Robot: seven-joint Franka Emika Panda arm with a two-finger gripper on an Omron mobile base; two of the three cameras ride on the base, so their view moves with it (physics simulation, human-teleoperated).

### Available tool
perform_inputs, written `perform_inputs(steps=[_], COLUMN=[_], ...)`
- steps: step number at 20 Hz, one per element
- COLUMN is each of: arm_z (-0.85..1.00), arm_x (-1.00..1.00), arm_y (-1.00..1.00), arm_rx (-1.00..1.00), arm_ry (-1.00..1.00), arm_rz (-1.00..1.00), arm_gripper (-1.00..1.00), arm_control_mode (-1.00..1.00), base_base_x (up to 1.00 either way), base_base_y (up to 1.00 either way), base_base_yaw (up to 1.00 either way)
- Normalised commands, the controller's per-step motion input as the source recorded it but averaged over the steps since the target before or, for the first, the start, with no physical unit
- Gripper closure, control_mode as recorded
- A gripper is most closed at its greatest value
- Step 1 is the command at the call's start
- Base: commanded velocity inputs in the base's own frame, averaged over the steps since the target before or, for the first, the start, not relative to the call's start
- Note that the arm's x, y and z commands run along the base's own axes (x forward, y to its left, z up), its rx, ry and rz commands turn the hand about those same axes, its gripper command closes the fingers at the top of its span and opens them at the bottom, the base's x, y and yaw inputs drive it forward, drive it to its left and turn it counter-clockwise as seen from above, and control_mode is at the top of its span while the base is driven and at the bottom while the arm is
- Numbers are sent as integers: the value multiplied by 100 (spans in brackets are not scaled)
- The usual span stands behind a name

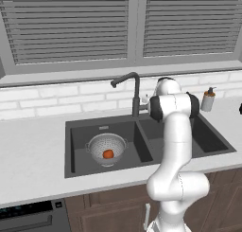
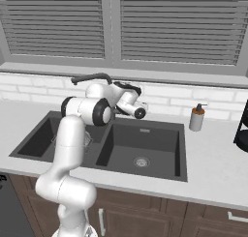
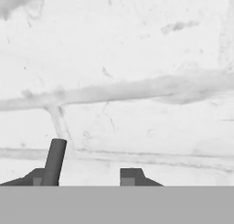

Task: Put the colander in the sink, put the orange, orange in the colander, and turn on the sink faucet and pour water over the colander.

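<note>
- The colander (image 1: 107, 148) sits in the left basin of the sink (image 1: 75, 131), left of centre in the left base view.
- One orange (image 1: 108, 154) lies inside the colander, near its bottom.
- In the right base view a bit of the colander's rim (image 2: 87, 140) shows just right of the white arm, in the basin at the left of that frame.
- The sink faucet (image 1: 132, 86) rises behind the divider between the two basins, and its bent spout reaches toward the upper left, over the left basin.
- The arm is raised at the middle of both base views, with the hand turned toward the white brick wall behind the sink, close to the faucet.
- In the hand view, the gripper (image 3: 84, 177) faces the white brick wall (image 3: 137, 58) at close range, at the bottom of the frame.
- A slim dark grey rod, probably the faucet lever (image 3: 54, 161), stands against the inner side of the left fingertip (image 3: 36, 178); the right fingertip is apart from it.
- The gripper's jaws are part open, with a clear gap between them; whether they grip the lever I cannot tell.
- A white soap bottle (image 1: 208, 99) stands on the countertop (image 1: 33, 155), right of the sink.
- The right basin shows its round silver drain (image 2: 141, 161).
</note>
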Motion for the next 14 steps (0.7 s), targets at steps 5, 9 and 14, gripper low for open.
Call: perform_inputs(steps=[5,9,14], arm_z=[-25,-31,-31], arm_x=[20,21,20], arm_y=[-46,-53,-56], arm_rx=[0,0,0], arm_ry=[4,4,4], arm_rz=[-5,-8,-10], arm_gripper=[100,100,100], arm_control_mode=[-100,-100,-100], base_base_x=[0,0,0], base_base_y=[0,0,0], base_base_yaw=[0,0,0])
